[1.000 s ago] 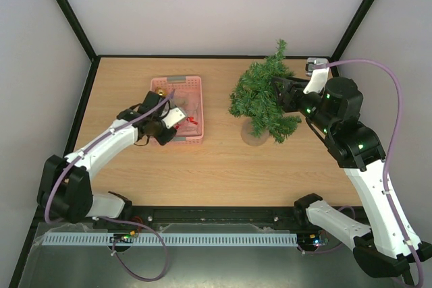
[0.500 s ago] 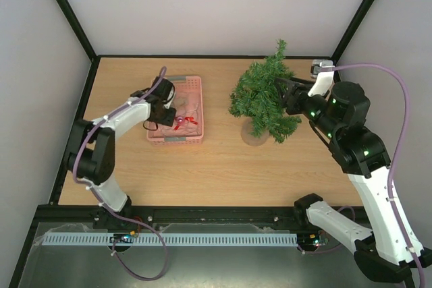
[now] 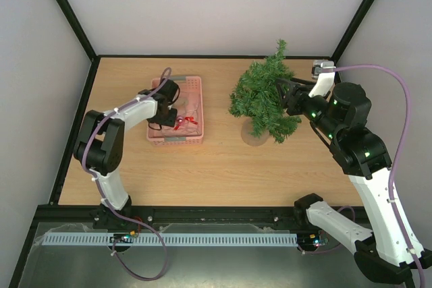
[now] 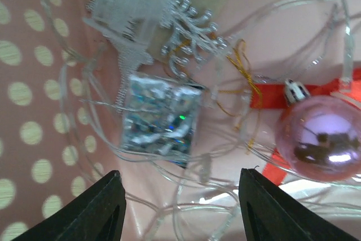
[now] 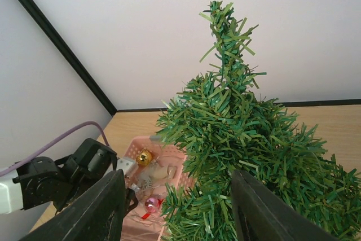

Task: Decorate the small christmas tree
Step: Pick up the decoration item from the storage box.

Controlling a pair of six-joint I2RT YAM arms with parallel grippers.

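My left jaws (image 4: 179, 196) stand spread with nothing between them, low inside the pink basket (image 4: 45, 71) over a tangle of ornaments. Straight ahead of the gap lies a small silver gift box (image 4: 161, 119). A pink bauble (image 4: 318, 136) on a red ribbon (image 4: 268, 95) sits off to one side, and a glittery silver reindeer (image 4: 127, 26) lies beyond the box. Clear hanging loops cross over all of them.

My right jaws (image 5: 177, 187) are just short of the small christmas tree (image 5: 237, 139), fingers apart with nothing between them. The tree stands upright on its round base (image 3: 255, 137) on the right half of the desk (image 3: 223, 173), well apart from the basket, and I see no decoration on it.

I judge this to be the picking step, early in the task. Next I should settle over the box or its loop, close, and lift straight up before crossing to the tree. The loops are interlaced, so neighbouring pieces could come up too. The perforated basket wall is also close on one side of my fingers. A gold bauble (image 5: 144, 157) waits at the basket's far end.
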